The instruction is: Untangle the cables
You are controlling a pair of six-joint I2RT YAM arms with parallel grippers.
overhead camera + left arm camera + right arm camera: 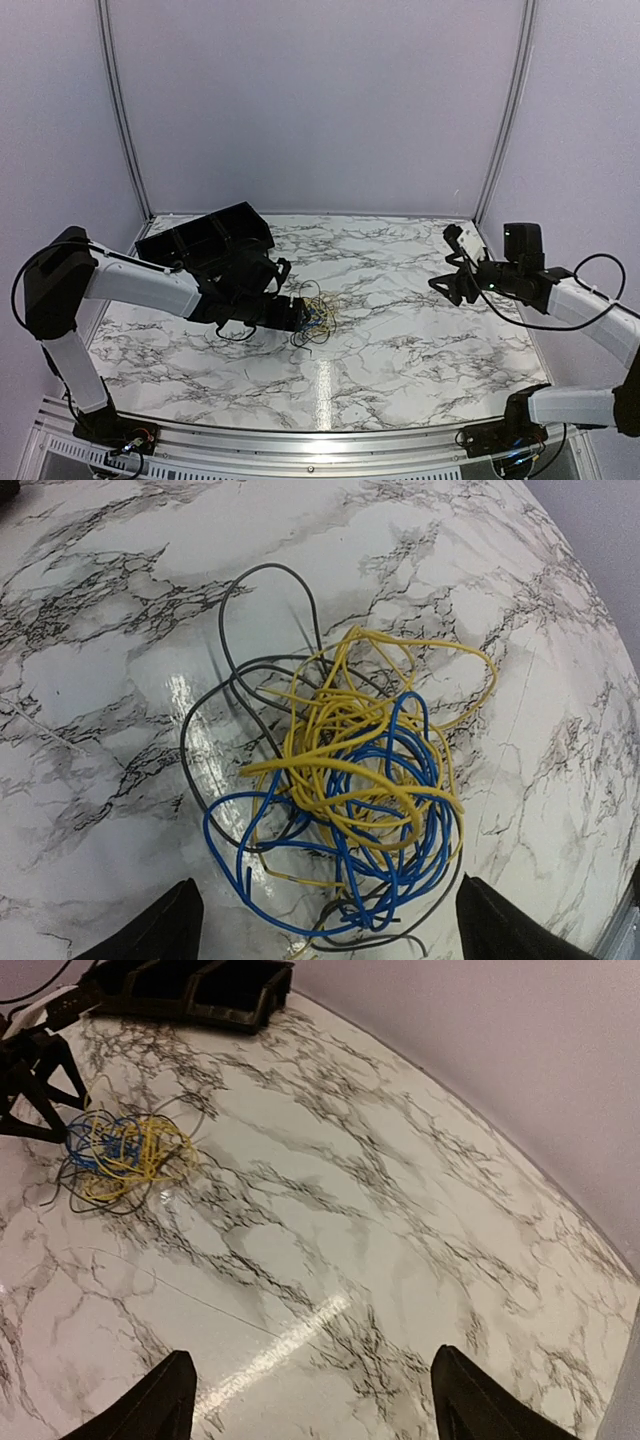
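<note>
The marble-patterned table (420,350) fills the lower middle of the top view. The left arm (140,285) reaches across it from the left towards the middle. The right arm (590,305) is raised over the right side.

At the far left corner sits a black compartment tray (205,238), a long bin split by dividers into several sections. The right wrist view shows its near wall and divider tops (190,990). The sections look dark inside, and what they hold cannot be made out.

The cables (318,318) lie in one tangled heap on the bare table near the middle, in front of the tray and apart from it. In the heap, a yellow cable (350,730) makes many loops through the centre. A blue cable (400,830) coils on the side nearest the left wrist camera and is laced through the yellow. A thin black cable (250,590) throws wider loops round the far and left edges.

The left gripper (300,316) hangs at the heap's left edge. Its jaws are spread wide to either side of the near loops and grip nothing.

The right gripper (452,265) is well apart from the heap. Its jaws are also spread wide and hold nothing.
</note>
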